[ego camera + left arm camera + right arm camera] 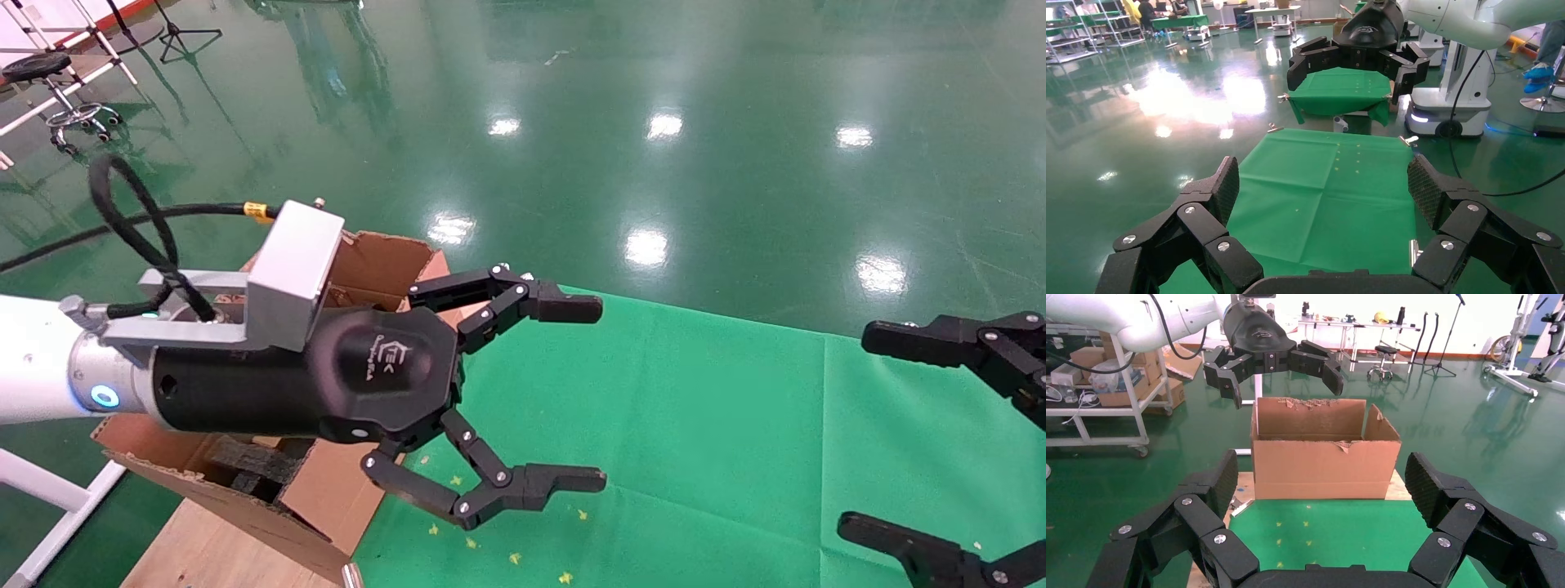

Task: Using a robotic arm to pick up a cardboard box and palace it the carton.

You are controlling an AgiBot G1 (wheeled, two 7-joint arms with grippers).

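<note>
Spread wide and gripping nothing, the fingers (564, 309) of the left gripper (584, 392) hang in the air beside the carton (384, 261), above the green cloth (654, 425) that covers the table. That gripper belongs to the robotic arm (33, 367), whose white shell, blue ring light and silver camera block (294, 273) fill the left side of the head view, with a black cable (135, 220) looping off the wrist. From the right wrist view, the same gripper (1281, 370) hovers above the carton's upper edge, toward its far side.

The carton (1324, 459) stands at the end of the table, on bare wood (1242, 487) just past the cloth's edge, its flaps torn and ragged. Dark foam blocks (253, 465) show inside it in the head view.

The right gripper (915, 433) sits at the right edge of the head view, over the cloth and well apart from the carton, its fingers likewise parted and empty.

Apart from the carton itself, no small cardboard box can be made out in any view, so its place cannot be told.

Small yellow specks (515, 559) dot the cloth near the carton.
</note>
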